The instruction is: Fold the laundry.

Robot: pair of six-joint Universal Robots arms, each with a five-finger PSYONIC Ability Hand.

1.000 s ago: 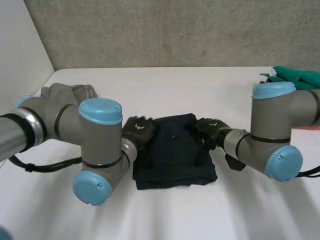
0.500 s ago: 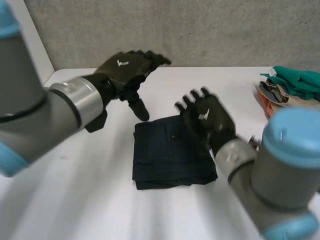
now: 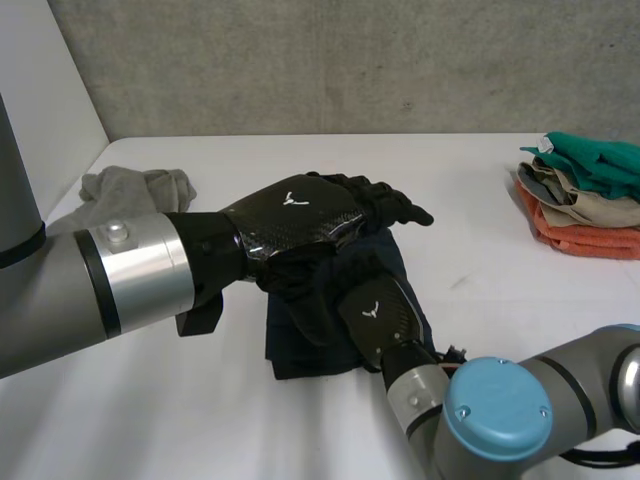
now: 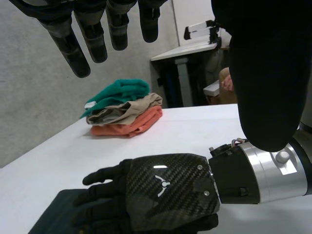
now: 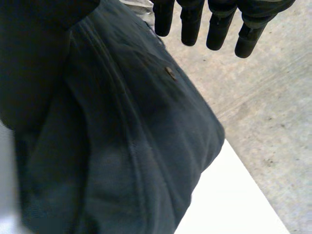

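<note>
A dark navy folded garment lies in the middle of the white table. My left hand hovers above its far part, fingers straight and pointing right, holding nothing. In the left wrist view its fingers hang straight, well above the table. My right hand rests palm down on the garment's near right part, fingers spread. The left wrist view shows that right hand lying flat on the dark cloth. In the right wrist view the garment lies under straight fingers.
A stack of folded clothes, green over beige over orange, sits at the table's right edge; it is also in the left wrist view. A crumpled grey cloth lies at the back left. A concrete wall stands behind the table.
Both hands left the garment's sides and rose. The left hand then swung over the garment, and the right hand came back down flat onto it.
</note>
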